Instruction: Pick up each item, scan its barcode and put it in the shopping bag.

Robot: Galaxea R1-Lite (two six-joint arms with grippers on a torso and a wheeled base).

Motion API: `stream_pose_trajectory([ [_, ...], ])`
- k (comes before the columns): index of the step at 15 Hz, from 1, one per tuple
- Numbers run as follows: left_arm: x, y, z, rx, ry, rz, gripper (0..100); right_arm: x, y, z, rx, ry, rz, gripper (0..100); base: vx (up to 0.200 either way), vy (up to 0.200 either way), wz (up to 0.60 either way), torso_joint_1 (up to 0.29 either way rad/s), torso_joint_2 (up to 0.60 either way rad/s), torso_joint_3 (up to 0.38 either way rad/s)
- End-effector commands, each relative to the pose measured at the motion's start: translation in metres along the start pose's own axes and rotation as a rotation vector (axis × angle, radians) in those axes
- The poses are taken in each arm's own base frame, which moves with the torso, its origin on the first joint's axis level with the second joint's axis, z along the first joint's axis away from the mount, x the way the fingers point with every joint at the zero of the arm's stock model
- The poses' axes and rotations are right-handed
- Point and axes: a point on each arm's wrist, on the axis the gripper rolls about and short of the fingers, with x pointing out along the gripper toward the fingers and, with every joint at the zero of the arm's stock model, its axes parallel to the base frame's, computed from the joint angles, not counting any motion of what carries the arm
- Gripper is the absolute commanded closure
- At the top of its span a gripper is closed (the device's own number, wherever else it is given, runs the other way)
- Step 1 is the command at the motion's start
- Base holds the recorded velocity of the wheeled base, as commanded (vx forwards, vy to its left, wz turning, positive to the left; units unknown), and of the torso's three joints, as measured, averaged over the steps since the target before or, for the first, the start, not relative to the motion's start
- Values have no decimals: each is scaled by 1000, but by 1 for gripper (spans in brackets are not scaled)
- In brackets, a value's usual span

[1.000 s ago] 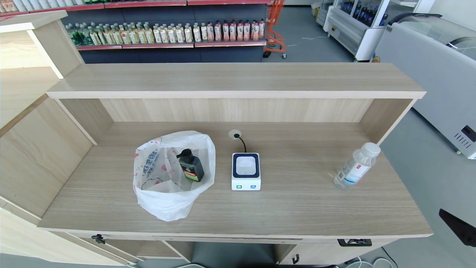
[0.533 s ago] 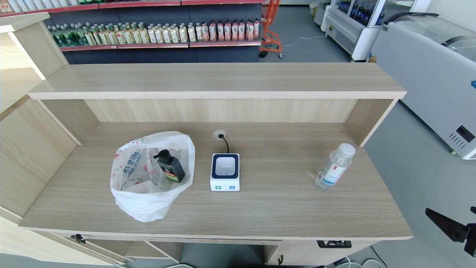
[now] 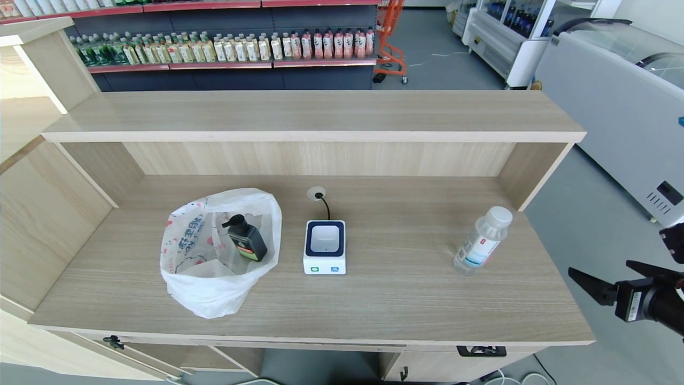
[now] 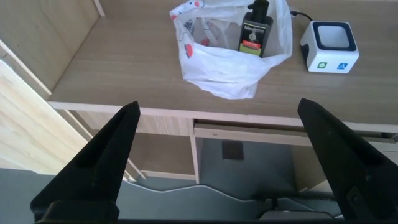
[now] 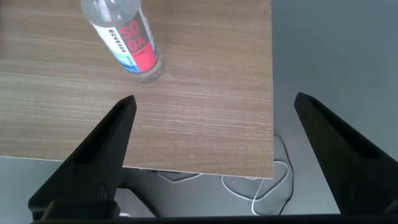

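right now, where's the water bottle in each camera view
head view: the water bottle stands at the counter's right end, far right of the scanner.
right wrist view: the water bottle is on the counter beyond the right gripper, near the counter's side edge.
left wrist view: this camera faces the shopping bag and scanner end.
shared landmark: the wooden counter, its front edge.

Clear plastic water bottle (image 3: 482, 241), white cap, red-and-blue label: standing near the right end of the wooden counter (image 3: 385, 299). White plastic shopping bag (image 3: 214, 291) (printed, mouth open): toward the left. Black pump bottle (image 3: 246, 239): inside the bag, leaning. White box scanner with dark-blue-framed window (image 3: 324, 247): between bag and water bottle, just beside the bag.
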Motion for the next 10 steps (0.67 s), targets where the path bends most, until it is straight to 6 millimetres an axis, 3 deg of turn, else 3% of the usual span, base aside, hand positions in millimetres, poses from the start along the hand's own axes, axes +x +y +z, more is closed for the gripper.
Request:
stream_pose_trajectory([
  [1, 0, 0, 0, 0, -2, 0, 0, 22, 4, -17, 2, 82, 33, 0, 0, 0, 0, 0, 0, 0],
  [10, 0, 0, 0, 0, -2, 0, 0, 67, 29, -8, -60, 26, 102, 0, 0, 0, 0, 0, 0, 0],
])
